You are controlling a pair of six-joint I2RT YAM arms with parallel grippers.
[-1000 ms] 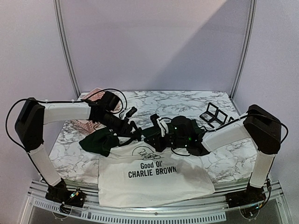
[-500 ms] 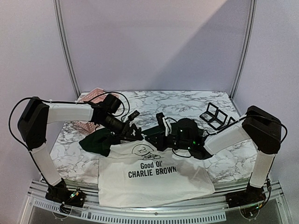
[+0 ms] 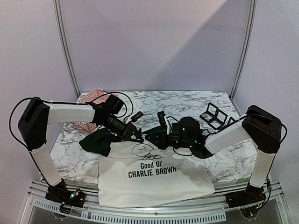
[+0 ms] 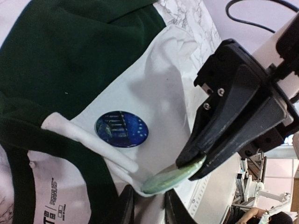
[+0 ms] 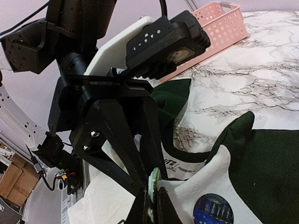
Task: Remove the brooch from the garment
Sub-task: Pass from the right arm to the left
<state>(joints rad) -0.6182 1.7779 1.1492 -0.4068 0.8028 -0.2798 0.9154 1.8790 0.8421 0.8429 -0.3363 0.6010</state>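
The garment, a white T-shirt with dark green sleeves, lies at the table's near edge with its collar end lifted. In the right wrist view, a pale green round brooch stands edge-on in a raised fold of white cloth. My right gripper is shut on it. The left wrist view shows the same brooch clamped by the right gripper. My left gripper is closing on the cloth fold just below the brooch. A second, dark blue round badge is pinned nearby. Both grippers meet over the collar.
A pink perforated basket stands at the back left behind the left arm. A small black wire stand is at the back right. One green sleeve lies bunched under the left arm. Marble tabletop shows behind the grippers.
My left gripper has moved right up against the right gripper, and its jaws have narrowed onto the cloth fold. The right gripper stayed shut on the brooch, rising slightly.
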